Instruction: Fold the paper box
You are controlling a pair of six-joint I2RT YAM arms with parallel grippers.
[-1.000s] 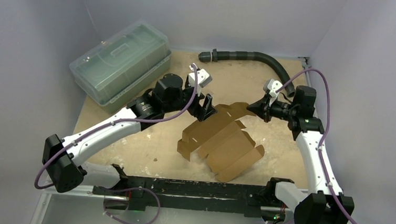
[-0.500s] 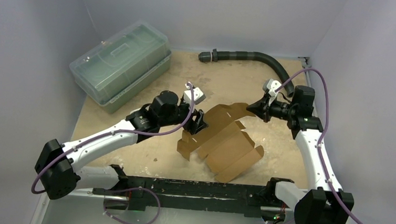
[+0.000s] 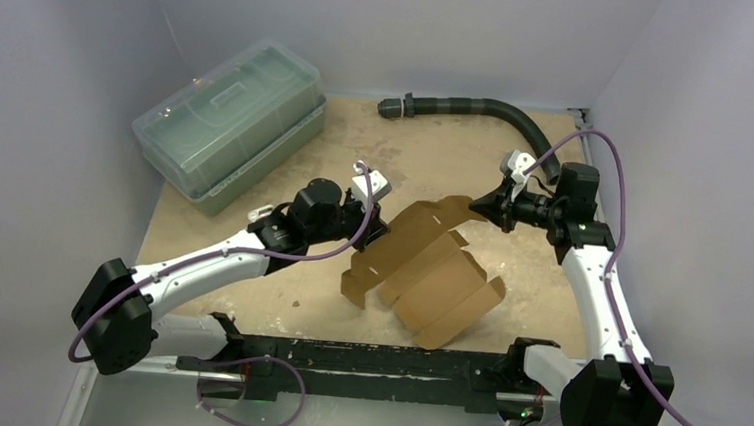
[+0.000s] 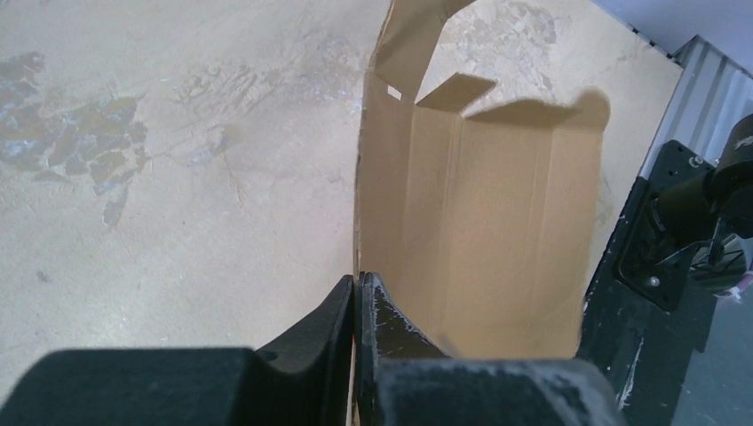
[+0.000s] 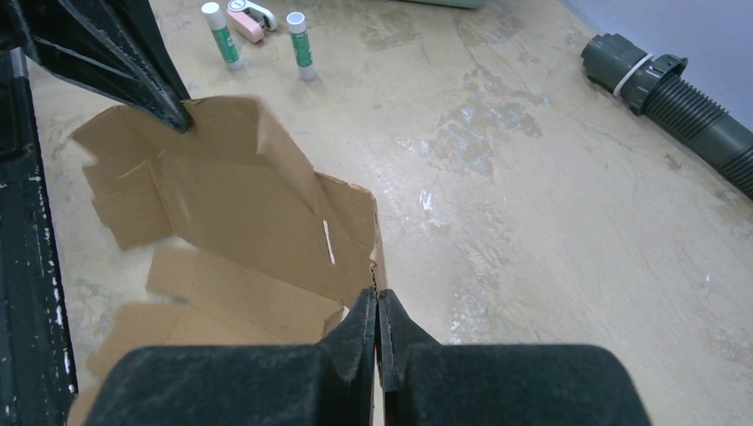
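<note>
Sprawling across the middle of the table (image 3: 437, 157), the paper box (image 3: 427, 269) looks barely started: panels spread open, flaps loose, nothing tucked. The left gripper (image 3: 375, 235) and right gripper (image 3: 477, 208) each pinch its raised far side.

Worn tan table (image 3: 437, 157), lidded plastic bin (image 3: 229, 127), ribbed hose (image 3: 491, 109), glue sticks (image 5: 300, 44), paper box (image 3: 439, 277)

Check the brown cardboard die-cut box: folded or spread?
Spread, partly creased: brown cardboard box shows open panels, loose flaps; left gripper and right gripper pinch the same far panel.
</note>
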